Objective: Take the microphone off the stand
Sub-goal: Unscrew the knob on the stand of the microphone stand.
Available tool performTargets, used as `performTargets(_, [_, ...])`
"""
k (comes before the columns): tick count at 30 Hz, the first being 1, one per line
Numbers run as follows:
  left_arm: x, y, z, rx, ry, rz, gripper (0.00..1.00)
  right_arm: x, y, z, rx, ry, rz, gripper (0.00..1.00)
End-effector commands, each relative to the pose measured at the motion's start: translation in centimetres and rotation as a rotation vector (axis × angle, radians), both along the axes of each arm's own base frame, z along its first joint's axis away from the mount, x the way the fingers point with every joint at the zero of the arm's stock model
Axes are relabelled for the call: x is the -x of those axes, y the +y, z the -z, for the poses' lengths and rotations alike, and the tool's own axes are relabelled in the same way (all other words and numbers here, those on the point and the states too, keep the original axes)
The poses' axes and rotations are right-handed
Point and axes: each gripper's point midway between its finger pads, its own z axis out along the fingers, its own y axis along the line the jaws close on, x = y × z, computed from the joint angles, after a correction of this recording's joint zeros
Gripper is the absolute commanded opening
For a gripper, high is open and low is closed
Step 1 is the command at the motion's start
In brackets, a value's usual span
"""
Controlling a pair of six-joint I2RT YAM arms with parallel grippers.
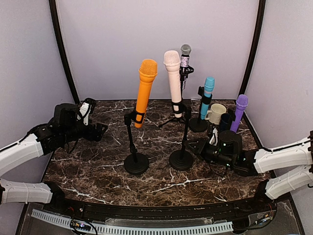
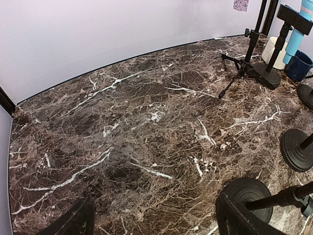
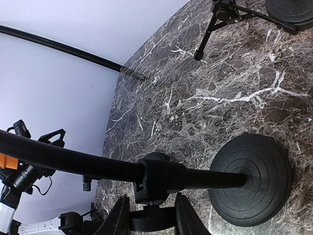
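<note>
On the far left of the marble table (image 1: 93, 164), I saw the left gripper (image 1: 100, 131) low over the surface, jaws wide, holding nothing. Next right, the orange microphone (image 1: 145, 90) sat clipped in a black stand (image 1: 136, 164). Beside it, the pink microphone (image 1: 173, 83) stood upright in the clip of the centre stand (image 1: 181, 160), not yet removed. The right gripper (image 3: 151, 203) was low at that pole, fingers (image 3: 117, 218) narrow either side of the collar (image 3: 159, 178); I couldn't tell if it was clamped. The blue microphone (image 1: 208, 95) and purple microphone (image 1: 239, 110) stood further right.
</note>
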Motion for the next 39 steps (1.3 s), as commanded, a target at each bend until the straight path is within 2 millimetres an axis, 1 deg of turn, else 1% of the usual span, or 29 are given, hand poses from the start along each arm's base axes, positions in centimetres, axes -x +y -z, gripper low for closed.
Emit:
performTargets(1, [-0.2,0.2,-0.8,0.013,-0.023,-0.011,0.89,-0.6,-0.9,0.3,0.098,-0.029,0.023,0.04])
performTargets(11, [-0.2,0.3,-0.8,0.012,-0.023,-0.016,0.89,-0.7,-1.5,1.5,0.280,-0.055,-0.003,0.03])
performTargets(25, [-0.2,0.4,-0.8,0.010,-0.024,-0.020,0.88,-0.4,-2.5,2.6,0.457,-0.077,-0.052,0.01])
performTargets(32, [-0.2,0.4,-0.8,0.007,-0.024,-0.020,0.89,-0.3,-3.3,2.5,0.565,-0.102,-0.053,0.01])
performTargets(34, [-0.2,0.4,-0.7,0.007,-0.023,-0.020,0.89,-0.2,-3.6,2.8,0.600,-0.097,-0.057,0.02])
performTargets(39, [-0.2,0.5,-0.7,0.005,-0.022,-0.022,0.89,-0.5,-3.9,2.7,0.678,-0.106,-0.053,0.02])
